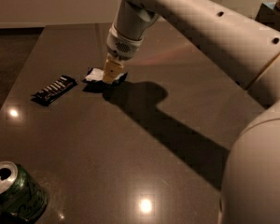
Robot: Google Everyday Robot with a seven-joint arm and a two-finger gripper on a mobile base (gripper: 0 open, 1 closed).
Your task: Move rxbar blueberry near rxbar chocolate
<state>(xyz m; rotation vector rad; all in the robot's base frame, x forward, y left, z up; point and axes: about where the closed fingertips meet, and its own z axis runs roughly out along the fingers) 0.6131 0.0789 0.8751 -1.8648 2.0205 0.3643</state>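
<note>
From where I stand, the pale arm [200, 27] reaches down across the dark bench [130, 167] toward its far left part, and the gripper [111, 73] sits there with its yellowish fingertips closed on the middle of the rxbar blueberry [94, 73], whose white label patch sticks out to the left. I cannot tell whether the bar rests on the surface or hangs just above it. The rxbar chocolate [54, 89] lies flat near it, closer to the left edge and not touching, while a green can [14, 192] stands at the near left corner.
</note>
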